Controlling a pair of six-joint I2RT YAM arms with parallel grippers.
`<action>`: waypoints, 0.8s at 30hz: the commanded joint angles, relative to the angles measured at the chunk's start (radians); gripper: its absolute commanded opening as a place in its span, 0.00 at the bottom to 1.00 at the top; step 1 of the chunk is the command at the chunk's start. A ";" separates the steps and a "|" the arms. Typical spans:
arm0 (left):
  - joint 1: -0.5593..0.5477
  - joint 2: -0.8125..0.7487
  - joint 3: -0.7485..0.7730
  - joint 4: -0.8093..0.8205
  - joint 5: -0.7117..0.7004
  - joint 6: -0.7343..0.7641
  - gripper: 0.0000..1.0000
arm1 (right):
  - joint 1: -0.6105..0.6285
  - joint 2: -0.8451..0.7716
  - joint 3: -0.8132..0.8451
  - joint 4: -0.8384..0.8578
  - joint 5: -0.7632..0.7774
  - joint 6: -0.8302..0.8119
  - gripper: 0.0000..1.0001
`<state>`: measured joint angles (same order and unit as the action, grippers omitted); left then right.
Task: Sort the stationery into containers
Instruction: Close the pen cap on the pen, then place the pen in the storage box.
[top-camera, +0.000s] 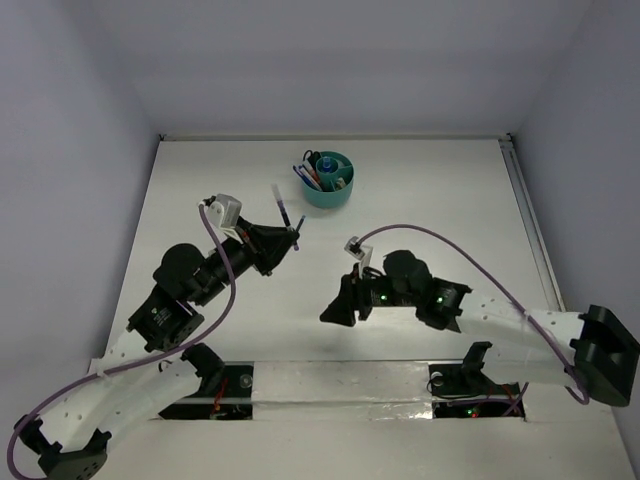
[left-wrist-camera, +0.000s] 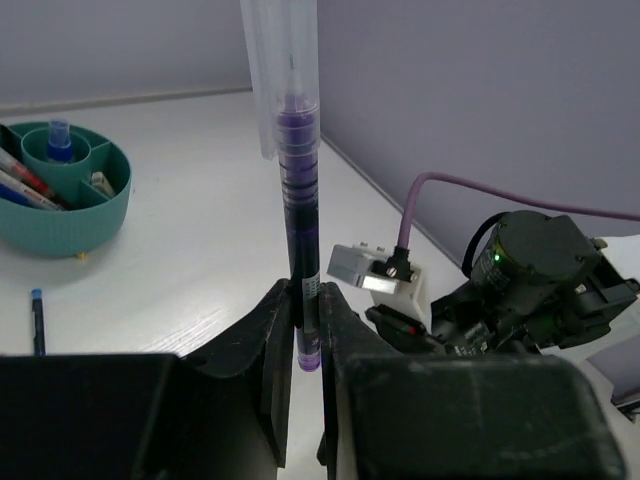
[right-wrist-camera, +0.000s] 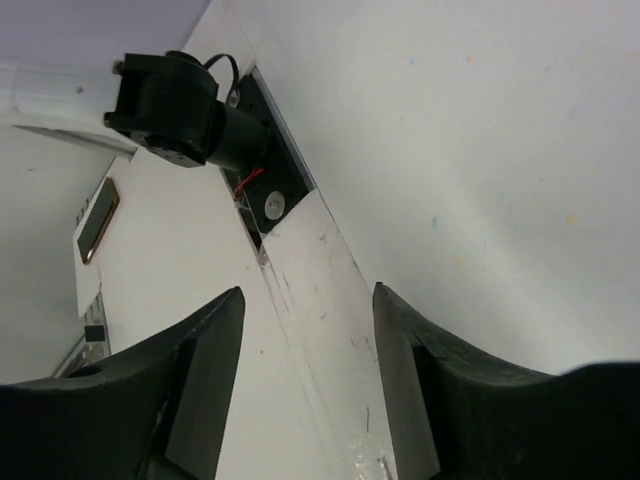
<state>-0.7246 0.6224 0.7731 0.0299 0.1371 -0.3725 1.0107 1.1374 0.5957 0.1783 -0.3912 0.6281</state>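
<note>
1. Teal round plastic cup (top-camera: 328, 200) with inner dividers stands upright at 12 o'clock on the white table (top-camera: 440, 200).
2. Inside the cup, in the left wrist view: red and dark blue pens (left-wrist-camera: 20, 182) lean in the 9 o'clock section. A blue-capped piece (left-wrist-camera: 59, 135) stands in the centre well, and a small pale bit (left-wrist-camera: 100, 182) lies in the 3 o'clock section.
3. Left gripper (top-camera: 288, 238) sits at 7 o'clock from the cup, near it but apart.
4. Its jaws are clamped on a slim clear-barrelled pen with purple ink (left-wrist-camera: 298, 200). The fingers pinch the pen's lower end, and the rest sticks out sideways from the fingers.
5. In the top view the held pen points toward 11 o'clock, beside the cup and not touching it.
6. Short dark blue pen piece (left-wrist-camera: 38, 320) lies flat on the table at 6 o'clock from the cup in the left wrist view, apart from it.
7. Right gripper (right-wrist-camera: 305, 380) is at 6 o'clock from the cup, well apart from it. Its jaws stand apart with nothing between them, over the table's near edge.
8. Purple cable (top-camera: 225, 280) loops along the left arm.
</note>
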 joint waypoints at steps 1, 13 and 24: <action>0.002 -0.021 -0.040 0.113 0.015 -0.022 0.00 | -0.046 -0.093 0.094 -0.107 -0.066 -0.099 0.61; 0.002 -0.029 -0.138 0.174 0.113 -0.069 0.00 | -0.109 -0.065 0.534 -0.338 0.086 -0.338 0.73; 0.002 0.007 -0.158 0.217 0.153 -0.078 0.00 | -0.109 0.120 0.677 -0.300 0.034 -0.378 0.67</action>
<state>-0.7246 0.6247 0.6281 0.1619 0.2588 -0.4423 0.9035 1.2491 1.2148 -0.1356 -0.3214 0.2790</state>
